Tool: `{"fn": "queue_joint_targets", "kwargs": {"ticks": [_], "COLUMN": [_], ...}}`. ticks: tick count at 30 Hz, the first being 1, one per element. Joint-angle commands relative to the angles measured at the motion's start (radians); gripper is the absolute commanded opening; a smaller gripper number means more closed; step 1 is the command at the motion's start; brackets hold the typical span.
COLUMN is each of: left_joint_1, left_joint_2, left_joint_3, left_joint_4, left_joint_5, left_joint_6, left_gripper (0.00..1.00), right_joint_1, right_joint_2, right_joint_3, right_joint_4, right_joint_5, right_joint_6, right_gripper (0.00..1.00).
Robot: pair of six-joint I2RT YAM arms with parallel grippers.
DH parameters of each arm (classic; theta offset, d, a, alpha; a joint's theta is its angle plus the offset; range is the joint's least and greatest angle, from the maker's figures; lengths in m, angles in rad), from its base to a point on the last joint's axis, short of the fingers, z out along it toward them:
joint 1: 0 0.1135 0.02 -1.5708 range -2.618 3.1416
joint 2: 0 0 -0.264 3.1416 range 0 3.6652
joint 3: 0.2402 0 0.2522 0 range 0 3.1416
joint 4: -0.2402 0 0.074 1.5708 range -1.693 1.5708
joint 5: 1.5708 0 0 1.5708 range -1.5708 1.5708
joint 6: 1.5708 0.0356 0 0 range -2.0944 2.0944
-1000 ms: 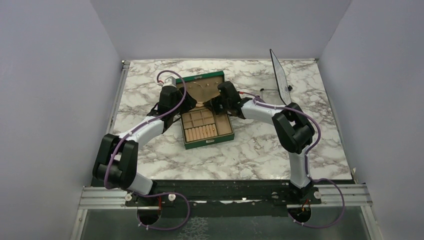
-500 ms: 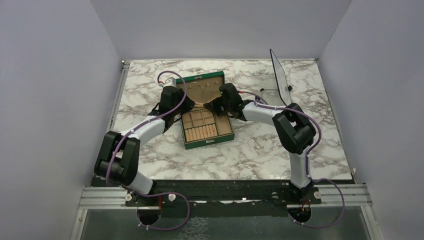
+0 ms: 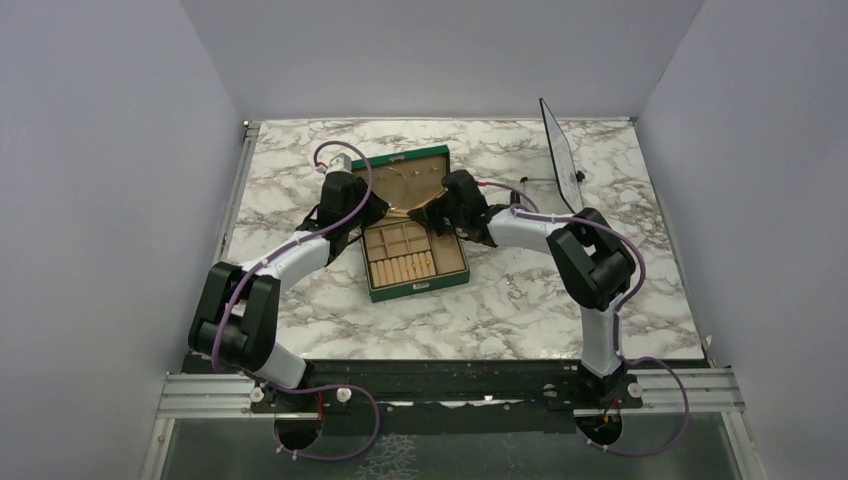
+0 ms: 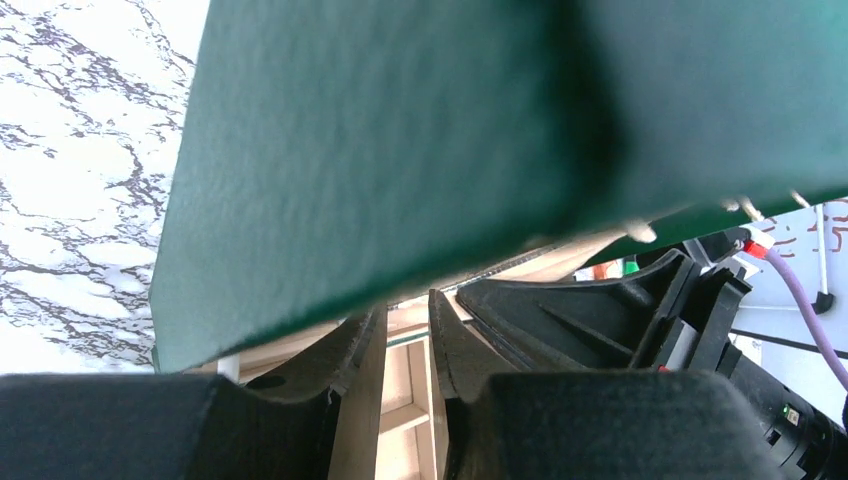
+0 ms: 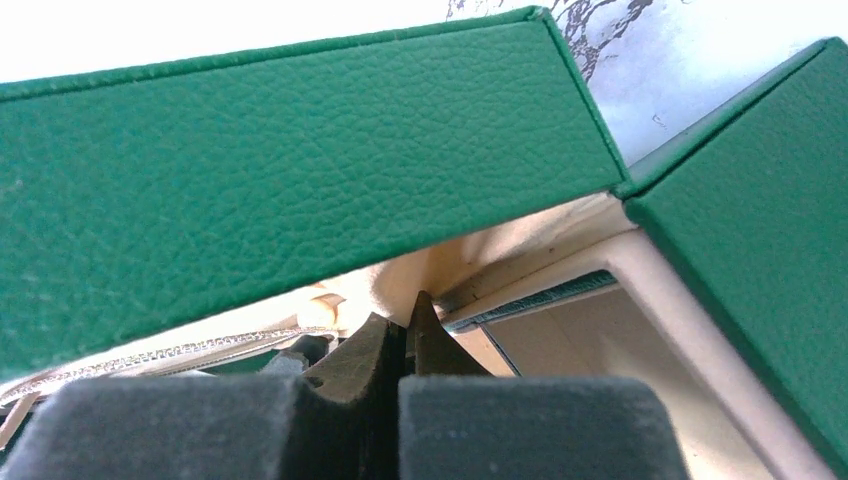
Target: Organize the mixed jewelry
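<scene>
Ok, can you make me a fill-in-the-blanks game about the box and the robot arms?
The jewelry box is coloured ___ on the outside.
Its lid is ___, not closed.
The box sits on a table patterned like ___ stone.
The right pincer is ___, its fingers pressed together.
Missing words: green; open; marble; shut.

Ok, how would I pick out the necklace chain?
Find the green box mid-table, lid open. In the right wrist view, look under the lid's lower edge, beside the right gripper. The chain is the thin silvery strand there, unlike the cream lining beside it.
</scene>
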Motion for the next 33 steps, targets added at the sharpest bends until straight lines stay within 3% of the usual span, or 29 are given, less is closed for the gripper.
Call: {"fn": "queue_joint_targets", "kwargs": {"ticks": [1,7,9,13,19,24,30,33], "left_joint_1": [-0.007,-0.008,-0.008,-0.011,-0.011,-0.011,-0.011,-0.011], "left_joint_2": [0.011,0.014,0.006,-0.060,-0.124,-0.136,-0.073,-0.043], "left_joint_3": [0.037,0.048,0.067,0.088,0.062,0.042,0.063,0.078], "left_joint_4": [0.017,0.005,-0.013,-0.088,-0.209,-0.248,-0.249,-0.228], "left_joint_5": [-0.048,-0.049,0.015,0.080,0.038,0.012,0.021,0.005], "left_joint_6": [-0.005,0.007,0.016,0.031,0.069,0.101,0.107,0.134], "left_gripper": [0.22,0.22,0.23,0.31,0.47,0.54,0.54,0.49], "right_joint_1": [0.016,0.016,0.016,0.016,0.016,0.016,0.016,0.016], "right_joint_2": [-0.002,-0.014,-0.016,-0.012,0.002,0.001,-0.001,-0.007], "right_joint_3": [-0.058,-0.057,-0.057,-0.047,-0.040,-0.042,-0.049,-0.053], "right_joint_4": [-0.129,-0.129,-0.129,-0.141,-0.151,-0.153,-0.142,-0.131], "right_joint_5": [-0.053,-0.046,-0.045,-0.032,-0.029,-0.028,-0.032,-0.037], "right_joint_6": [-0.064,-0.088,-0.087,-0.087,-0.079,-0.080,-0.080,-0.086], "right_gripper": [0.01,0.01,0.01,0.01,0.01,0.01,0.01,0.01]}}
